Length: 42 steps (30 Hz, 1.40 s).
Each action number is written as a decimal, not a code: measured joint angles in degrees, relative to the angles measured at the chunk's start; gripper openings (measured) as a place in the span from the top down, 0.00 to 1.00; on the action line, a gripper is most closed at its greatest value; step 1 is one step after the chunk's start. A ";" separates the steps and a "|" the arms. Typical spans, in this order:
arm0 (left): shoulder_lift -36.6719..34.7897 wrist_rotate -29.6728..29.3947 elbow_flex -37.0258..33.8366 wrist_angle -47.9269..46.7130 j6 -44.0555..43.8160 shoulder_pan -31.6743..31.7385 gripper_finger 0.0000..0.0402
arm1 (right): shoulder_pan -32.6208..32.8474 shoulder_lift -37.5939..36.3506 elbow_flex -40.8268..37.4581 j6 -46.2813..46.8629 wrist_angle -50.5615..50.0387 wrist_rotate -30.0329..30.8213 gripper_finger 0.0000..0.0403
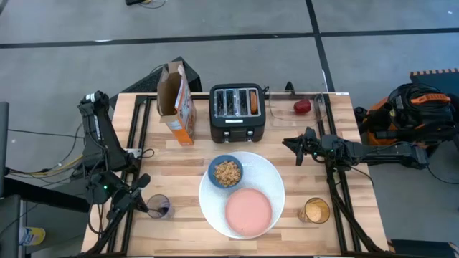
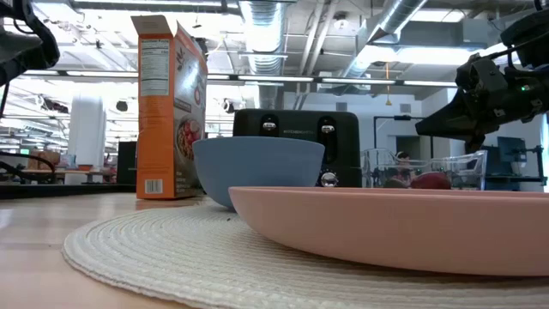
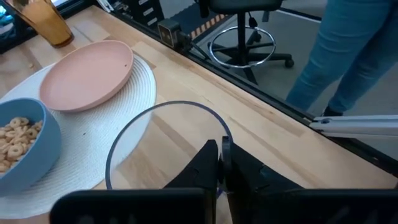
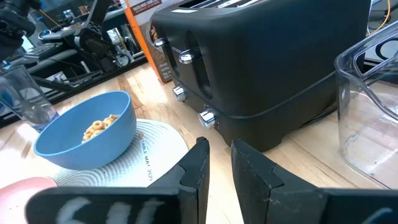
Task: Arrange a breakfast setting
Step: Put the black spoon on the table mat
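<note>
A blue bowl point(image 1: 226, 173) of brown cereal and a pink plate point(image 1: 248, 211) rest on a large round white woven mat point(image 1: 272, 179). A bagel half point(image 1: 253, 100) sticks out of a slot of the black toaster point(image 1: 237, 115). A red fruit point(image 1: 303, 107) lies in a clear container at the far right. My left gripper point(image 1: 143, 203) is at a clear glass point(image 1: 159, 206) at the near left. My right gripper point(image 1: 291, 147) hovers right of the toaster, narrowly open and empty. I cannot make out the spoon, so I can't tell whether my left gripper holds it. The fingers point(image 3: 210, 155) come from the left, slanting down. The glass stands upright with its base on the table.
An open orange cereal box point(image 1: 179, 107) stands left of the toaster. A glass of orange juice point(image 1: 314, 211) stands at the near right. A person's legs point(image 3: 336, 56) and an office chair point(image 3: 249, 37) show beyond the table's near edge. Bare wood lies between the glass and the mat.
</note>
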 joint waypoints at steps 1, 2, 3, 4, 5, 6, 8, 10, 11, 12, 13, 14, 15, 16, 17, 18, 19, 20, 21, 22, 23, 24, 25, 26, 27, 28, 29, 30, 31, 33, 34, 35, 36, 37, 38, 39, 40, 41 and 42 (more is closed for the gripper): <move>0.00 0.01 0.00 0.15 0.00 0.00 0.99 | 0.01 0.00 0.00 0.00 0.00 0.00 0.77; 0.00 0.00 0.00 0.31 0.00 0.00 0.98 | 0.00 0.00 0.00 0.00 0.00 0.00 0.77; 0.00 0.00 0.00 0.51 0.00 0.00 0.98 | 0.00 0.00 0.00 0.00 0.00 0.00 0.77; 0.00 0.00 0.00 0.68 0.00 0.00 0.98 | 0.01 0.00 -0.01 -0.01 0.00 0.00 0.77; 0.00 0.02 0.00 0.80 0.00 0.00 0.98 | 0.02 0.00 0.00 0.00 0.00 0.00 0.77; 0.00 0.01 0.00 0.93 0.00 0.00 0.98 | 0.00 0.00 0.00 0.00 0.00 0.00 0.77; 0.00 0.00 0.00 1.43 0.31 0.00 0.99 | 0.01 0.00 0.00 0.00 0.00 0.00 0.77; 0.00 0.00 0.00 1.93 0.55 0.00 0.99 | 0.02 0.00 0.00 0.00 0.00 0.00 0.77; 0.00 -0.04 0.00 2.07 0.55 0.00 0.99 | 0.02 0.00 -0.02 0.00 0.00 0.00 0.77; 0.00 -0.10 0.00 2.34 0.55 0.00 1.00 | 0.01 0.00 0.00 0.00 0.00 0.00 0.77; 0.00 -0.17 0.00 2.74 0.56 0.00 1.00 | 0.01 0.00 0.00 0.00 0.00 0.00 0.77; 0.00 -0.17 0.00 3.17 0.56 0.00 1.00 | 0.01 0.00 0.00 -0.01 0.00 0.00 0.77; 0.00 -0.20 0.00 3.48 0.55 0.00 1.00 | 0.02 0.00 0.00 -0.02 0.00 0.00 0.77; 0.00 -0.20 0.00 3.66 0.52 0.00 1.00 | 0.00 0.00 0.00 0.00 0.00 0.00 0.77; 0.00 -0.31 0.00 3.87 0.52 0.00 1.00 | 0.00 0.00 -0.01 -0.01 0.00 0.00 0.77; 0.00 -0.39 0.00 4.15 0.52 0.00 1.00 | 0.02 0.00 0.00 0.00 0.00 0.00 0.77; 0.00 -0.45 0.00 4.36 0.50 0.00 1.00 | 0.00 0.00 0.00 0.00 0.01 0.00 0.77; 0.00 -0.49 0.01 4.38 0.49 0.00 1.00 | 0.01 0.00 0.00 0.00 0.00 0.00 0.77; 0.04 -0.50 0.27 4.02 0.48 0.00 1.00 | 0.00 0.00 -0.01 0.00 0.01 0.00 0.77; 0.07 -0.56 0.69 3.67 0.47 0.00 1.00 | 0.01 0.00 0.00 -0.01 0.01 0.00 0.77; 0.06 -0.87 1.22 3.63 0.47 0.00 1.00 | 0.00 0.00 0.00 -0.02 0.00 0.00 0.77; 0.04 -1.36 1.91 3.49 0.48 0.00 1.00 | 0.00 0.00 0.00 0.00 0.00 0.00 0.77; 0.04 -1.53 2.69 2.96 0.44 0.01 1.00 | 0.02 0.00 0.00 -0.02 0.00 0.00 0.77; 0.02 -1.57 3.45 2.04 0.29 0.02 1.00 | 0.00 0.00 -0.01 -0.01 0.00 0.00 0.77; 0.04 -1.55 4.17 0.91 -0.11 0.02 1.00 | 0.00 0.00 0.00 0.00 0.00 0.00 0.77; 0.04 -1.53 4.87 -0.19 -0.58 0.00 1.00 | 0.02 0.00 0.00 0.00 0.00 0.00 0.77; 0.04 -1.52 5.51 -1.03 -0.97 0.00 1.00 | 0.00 0.00 0.00 -0.01 0.00 0.00 0.77; 0.04 -1.52 6.17 -1.54 -1.31 0.01 1.00 | 0.00 0.00 0.00 0.00 0.00 0.00 0.77; 0.04 -1.54 6.82 -2.05 -1.68 0.02 1.00 | 0.01 0.00 0.00 -0.01 0.00 0.00 0.77; 0.02 -1.53 8.05 -3.21 -2.47 0.00 1.00 | 0.00 0.00 0.00 0.00 0.00 0.00 0.77; 0.04 -1.49 8.66 -3.78 -2.57 0.00 1.00 | 0.01 0.00 -0.01 -0.01 0.00 0.00 0.77; 0.04 -1.51 9.28 -4.08 -2.56 0.02 1.00 | 0.00 0.00 0.00 0.00 0.00 0.00 0.77; 0.04 -1.49 10.08 -4.41 -2.51 0.01 1.00 | 0.00 0.00 0.00 -0.01 0.00 0.00 0.77; 0.03 -1.44 10.91 -4.85 -2.51 0.01 1.00 | 0.00 0.00 -0.01 -0.01 0.00 0.00 0.77; 0.01 -1.43 11.79 -5.38 -2.53 0.00 1.00 | 0.00 0.00 0.00 0.00 0.00 0.00 0.77; 0.01 -1.41 12.69 -6.14 -2.63 0.01 1.00 | 0.00 0.00 0.00 0.00 0.00 0.00 0.77; 0.04 -1.40 13.57 -6.87 -2.68 0.00 1.00 | 0.02 0.00 0.00 -0.01 0.00 0.00 0.77; 0.04 -1.40 14.50 -7.59 -2.68 0.02 1.00 | 0.00 0.00 0.00 0.00 0.00 0.00 0.77; 0.02 -1.40 15.47 -8.14 -2.64 0.00 1.00 | 0.00 0.00 0.00 0.00 0.00 0.00 0.77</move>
